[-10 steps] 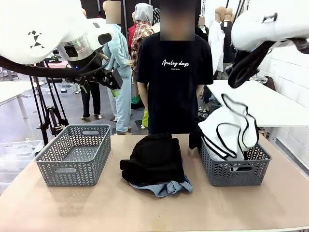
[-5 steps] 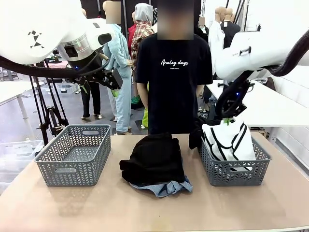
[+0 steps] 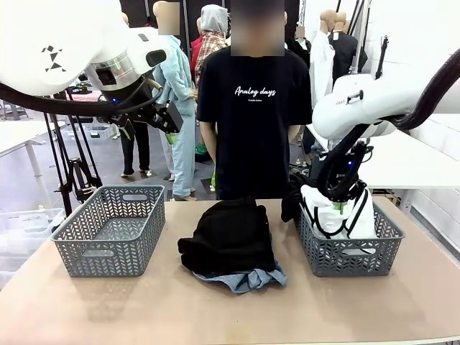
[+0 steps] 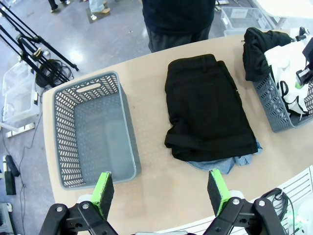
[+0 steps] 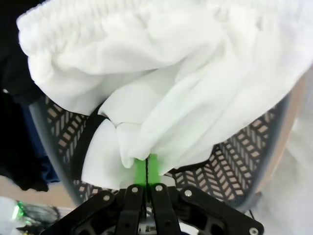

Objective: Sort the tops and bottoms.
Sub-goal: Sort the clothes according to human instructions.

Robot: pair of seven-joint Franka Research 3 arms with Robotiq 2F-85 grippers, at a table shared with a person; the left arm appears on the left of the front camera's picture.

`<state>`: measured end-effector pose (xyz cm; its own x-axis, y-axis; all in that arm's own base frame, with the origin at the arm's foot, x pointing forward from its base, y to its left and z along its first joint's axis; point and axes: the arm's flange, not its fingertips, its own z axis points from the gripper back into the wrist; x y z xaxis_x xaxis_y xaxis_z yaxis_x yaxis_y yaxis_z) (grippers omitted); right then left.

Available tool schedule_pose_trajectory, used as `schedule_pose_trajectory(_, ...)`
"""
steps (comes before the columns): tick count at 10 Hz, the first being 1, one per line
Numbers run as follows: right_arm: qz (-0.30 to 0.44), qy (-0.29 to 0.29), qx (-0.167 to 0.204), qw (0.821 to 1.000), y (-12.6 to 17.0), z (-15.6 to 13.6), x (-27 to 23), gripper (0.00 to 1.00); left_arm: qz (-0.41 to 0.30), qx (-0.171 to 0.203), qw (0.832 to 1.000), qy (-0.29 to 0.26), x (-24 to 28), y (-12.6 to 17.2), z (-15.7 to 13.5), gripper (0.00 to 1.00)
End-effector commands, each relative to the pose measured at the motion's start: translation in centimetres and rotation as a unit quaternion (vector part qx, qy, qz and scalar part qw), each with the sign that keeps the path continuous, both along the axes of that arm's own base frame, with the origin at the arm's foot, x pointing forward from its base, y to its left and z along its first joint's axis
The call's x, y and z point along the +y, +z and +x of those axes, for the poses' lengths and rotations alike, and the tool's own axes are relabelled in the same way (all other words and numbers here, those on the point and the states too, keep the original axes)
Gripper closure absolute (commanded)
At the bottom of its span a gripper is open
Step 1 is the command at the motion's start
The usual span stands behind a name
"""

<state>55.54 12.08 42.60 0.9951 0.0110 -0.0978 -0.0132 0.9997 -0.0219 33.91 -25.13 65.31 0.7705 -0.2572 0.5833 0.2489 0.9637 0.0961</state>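
My right gripper is shut on the white garment with black piping and holds it low inside the right basket. Up close the green pads pinch a fold of the white cloth. A black garment hangs over that basket's far left corner. At the table's middle a folded black garment lies on top of a blue denim one. My left gripper hangs high at the upper left, open, to the left of the black garment and the denim.
A grey basket stands at the table's left with nothing in it. A person in a black printed T-shirt stands at the far edge behind the pile. Bare tabletop runs along the near side.
My right gripper has come down from above with the white garment, which now sits bunched in the right basket. The left arm has not moved.
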Motion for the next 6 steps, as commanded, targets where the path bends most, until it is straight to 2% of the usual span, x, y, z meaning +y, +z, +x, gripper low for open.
schedule_pose_trajectory(1,-0.015,0.017,0.01,1.0,-0.3,0.2,0.2,1.0,-0.004,-0.005,1.0,-0.003,0.3,0.0,0.1,0.0)
schedule_pose_trajectory(4,-0.011,0.025,-0.001,1.0,0.0,0.2,-0.3,1.0,-0.004,-0.005,1.0,-0.003,0.3,0.0,0.1,0.0)
schedule_pose_trajectory(6,-0.014,0.019,-0.007,1.0,1.3,0.0,-0.2,1.0,-0.004,-0.005,1.0,-0.003,0.3,0.0,0.1,0.0)
